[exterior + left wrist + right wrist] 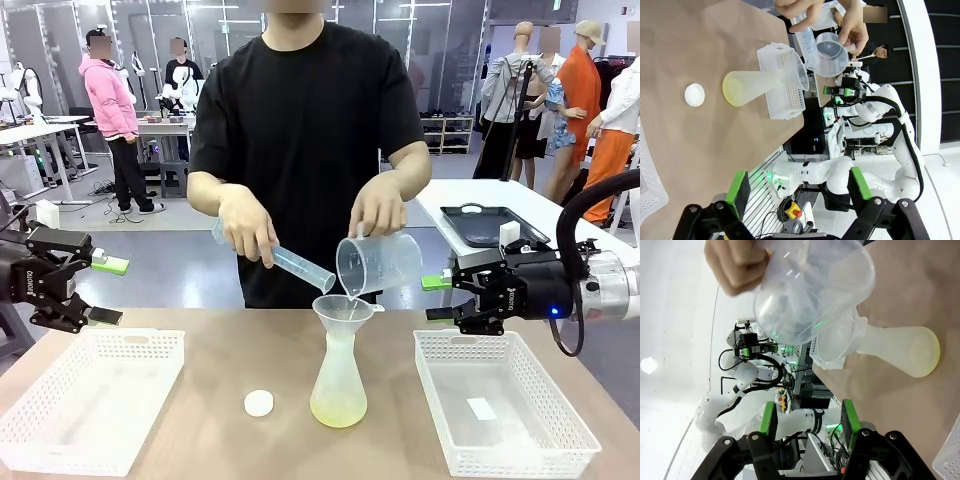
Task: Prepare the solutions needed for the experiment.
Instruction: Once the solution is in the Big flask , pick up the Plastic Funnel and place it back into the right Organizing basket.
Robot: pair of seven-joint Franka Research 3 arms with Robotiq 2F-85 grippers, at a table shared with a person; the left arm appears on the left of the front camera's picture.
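The solutions lie as a shallow, clear, pale yellow-green layer in the base of a frosted translucent conical flask. The flask stands upright on the brown table, long axis vertical, neck pointing up. A clear plastic funnel sits in its neck.

Above the flask, a person's hand holds a clear graduated cylinder slanted, open end down at the funnel's rim. The person's other hand tips a clear plastic beaker over the funnel. Whether liquid is running from either I cannot tell.

A small white round cap lies flat near the flask's base, apart from it. A white perforated plastic basket stands on one side of the flask, and a second white basket on the other.

The left gripper hangs beyond the first basket, spread wide and empty. The right gripper hangs past the second basket's far rim, partly spread, nothing between its pads.

The front view has the flask side-on between both baskets. The right wrist view, rolled sideways, looks at the beaker's base and into the funnel's bowl. The left wrist view shows the liquid as a yellow-green disc through the flask's base.
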